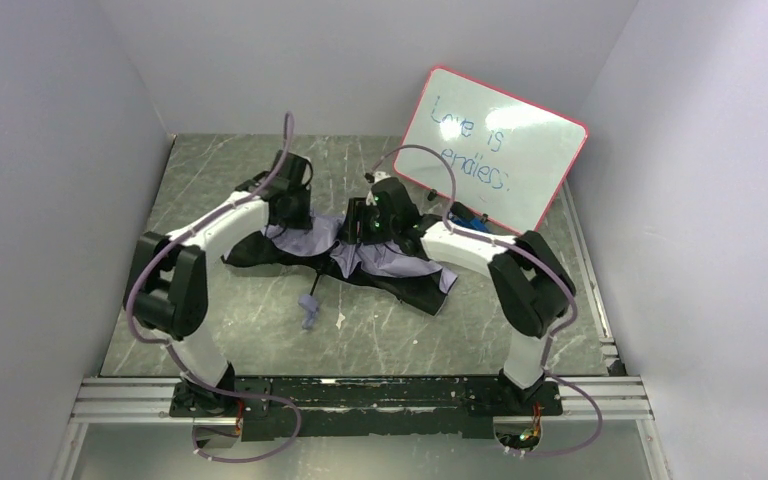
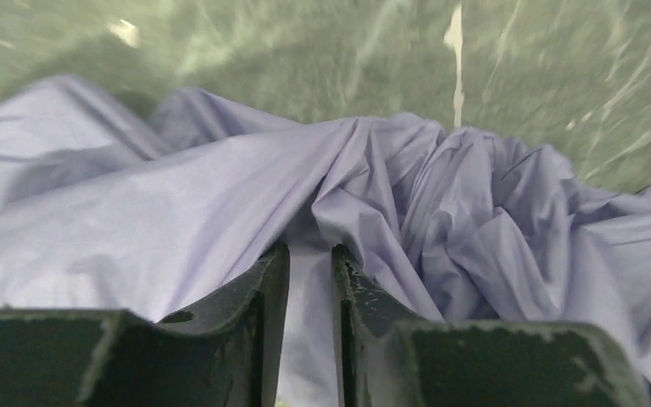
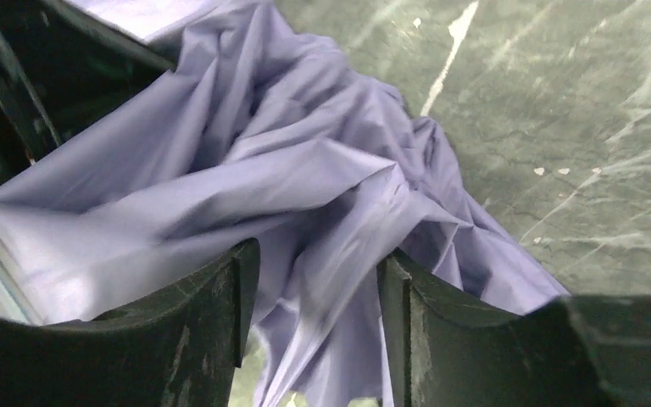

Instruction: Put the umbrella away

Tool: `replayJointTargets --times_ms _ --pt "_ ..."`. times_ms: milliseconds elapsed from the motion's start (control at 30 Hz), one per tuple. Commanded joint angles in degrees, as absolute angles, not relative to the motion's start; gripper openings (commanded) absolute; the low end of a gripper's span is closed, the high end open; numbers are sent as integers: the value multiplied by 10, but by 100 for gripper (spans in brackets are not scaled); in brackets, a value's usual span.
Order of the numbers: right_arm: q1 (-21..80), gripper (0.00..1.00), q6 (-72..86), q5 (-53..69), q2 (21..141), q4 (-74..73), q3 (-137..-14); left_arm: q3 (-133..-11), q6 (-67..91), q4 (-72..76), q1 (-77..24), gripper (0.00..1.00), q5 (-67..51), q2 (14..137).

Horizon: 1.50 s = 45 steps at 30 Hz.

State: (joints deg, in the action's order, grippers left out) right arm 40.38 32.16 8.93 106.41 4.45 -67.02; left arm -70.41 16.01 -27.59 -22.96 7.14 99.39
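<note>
1. Reference: clock directions are read on the top view, with the arm bases at 6 o'clock.

2. Nearest the bases, the pale handle (image 1: 309,316) lies on the table (image 1: 520,340), toward 6 o'clock from the canopy. The black shaft (image 1: 316,285) runs from it up under the fabric. This end is free, so the judged step is gathering the canopy, not stowing.

3. The umbrella (image 1: 380,262) lies collapsed at the table centre, lavender fabric uppermost and black lining spilling out at 3 and 9 o'clock.

4. The left gripper (image 2: 309,254), at the canopy's 10 o'clock edge, has its jaws slightly open over a thin fold of fabric. It is not yet pinching the cloth.

5. The right gripper (image 3: 318,254), at 12 o'clock, has its jaws about half apart around a thicker bunch. It is not clamped yet.

6. Farthest, at 1 o'clock, a red-framed whiteboard (image 1: 500,150) leans on the wall, with a blue eraser (image 1: 470,215) at its foot.
</note>
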Motion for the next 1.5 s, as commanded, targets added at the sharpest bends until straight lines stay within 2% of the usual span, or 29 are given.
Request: replayJointTargets --times_ms 0,100,233,433,533,667,833,933,1133,1300,1467 --pt "399 58 270 59 984 -11 -684 -760 139 -292 -181 33 68 908" --pt "384 60 250 31 934 -41 -673 -755 126 -275 -135 38 76 849" --pt "351 60 228 -17 888 -94 -666 -762 111 -261 -82 44 119 829" --pt "284 58 203 -109 890 -194 -677 -824 112 -310 -27 38 196 937" --pt "254 53 199 -151 917 -232 -678 -852 102 -327 -19 30 221 999" --pt "231 43 209 -150 937 -247 -663 -877 91 -341 -16 13 240 1062" --pt "229 31 219 -158 960 -234 -629 -875 71 -335 -13 5 261 1108" --pt "222 28 227 -175 984 -220 -614 -881 66 -337 -11 5 276 1135" --pt "211 11 233 -181 1030 -202 -606 -896 65 -345 -10 5 298 1176" --pt "206 6 240 -136 1038 -212 -606 -903 72 -372 -9 5 323 1209" --pt "210 2 250 -73 996 -226 -571 -843 97 -384 -13 5 253 1171"
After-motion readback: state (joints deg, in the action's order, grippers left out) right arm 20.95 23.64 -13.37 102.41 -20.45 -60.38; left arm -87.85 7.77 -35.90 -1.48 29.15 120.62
